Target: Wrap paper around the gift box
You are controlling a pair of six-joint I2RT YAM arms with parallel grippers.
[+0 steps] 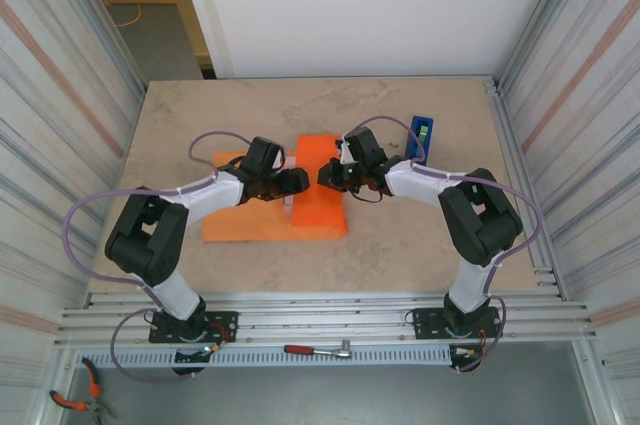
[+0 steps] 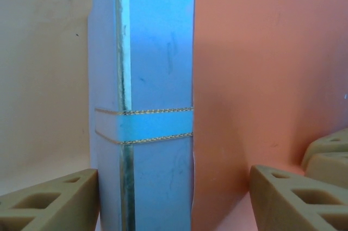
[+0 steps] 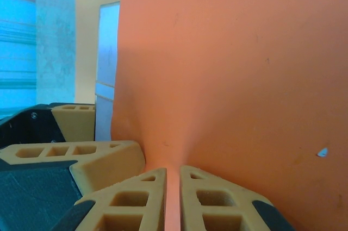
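The orange paper point(image 1: 320, 213) lies mid-table with one flap lifted up over the gift box point(image 1: 289, 202), of which a thin pale sliver shows. In the left wrist view the gift box point(image 2: 152, 51) stands on edge, tinted bluish and banded with gold-edged ribbon, and the paper point(image 2: 261, 68) lies against its right face. My left gripper point(image 1: 297, 182) point(image 2: 174, 187) has its fingers wide, one against the box and one against the paper. My right gripper point(image 1: 325, 176) point(image 3: 173, 179) is shut, its fingers at the middle of the flap. The gift box point(image 3: 107, 46) shows behind that flap.
A blue tape dispenser point(image 1: 421, 138) stands upright at the back right, just behind the right arm. Striped curtains close in both sides of the table point(image 1: 200, 110). A ratchet tool point(image 1: 318, 350) lies on the front rail and pliers point(image 1: 75, 400) lie below it.
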